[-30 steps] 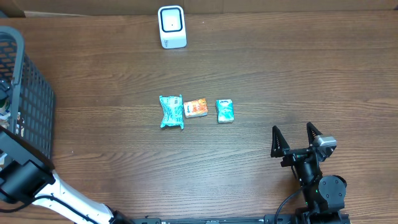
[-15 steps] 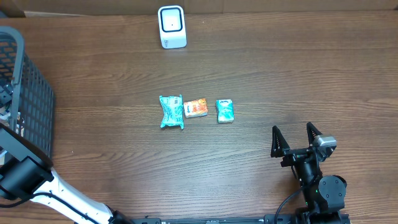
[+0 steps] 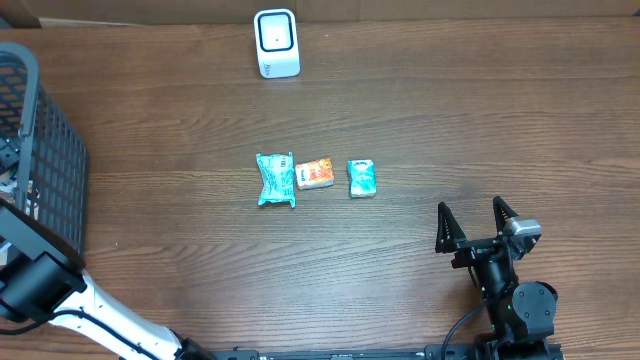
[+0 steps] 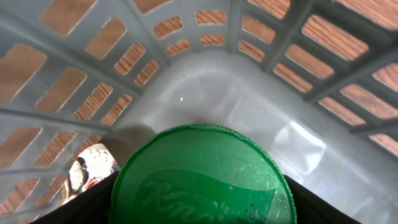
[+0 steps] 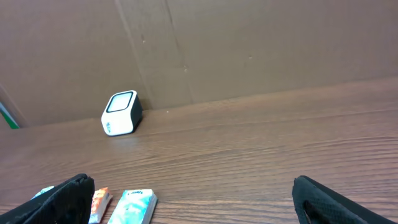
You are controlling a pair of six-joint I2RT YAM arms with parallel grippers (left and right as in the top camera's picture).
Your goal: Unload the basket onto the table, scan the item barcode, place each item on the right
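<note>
In the left wrist view a round green lid (image 4: 200, 177) of a container fills the space between my left gripper's (image 4: 199, 193) black fingers (image 4: 81, 205), inside the grey basket (image 4: 261, 118). Both fingers lie against the lid's sides, and the left gripper is still closing on it. The container's body and any barcode are hidden under the lid. The white barcode scanner (image 3: 276, 43) stands at the table's far edge, and it also shows in the right wrist view (image 5: 121, 113). My right gripper (image 3: 478, 222) rests open and empty near the front right.
The dark mesh basket (image 3: 50, 150) stands at the table's left edge, with the left arm (image 3: 40, 285) reaching into it. A teal packet (image 3: 275, 180), an orange packet (image 3: 315, 173) and a small teal box (image 3: 361, 178) lie in a row mid-table. A cardboard wall (image 5: 249, 43) backs the scanner.
The left arm has shifted slightly inside the basket. The right arm and the table items have not moved.
</note>
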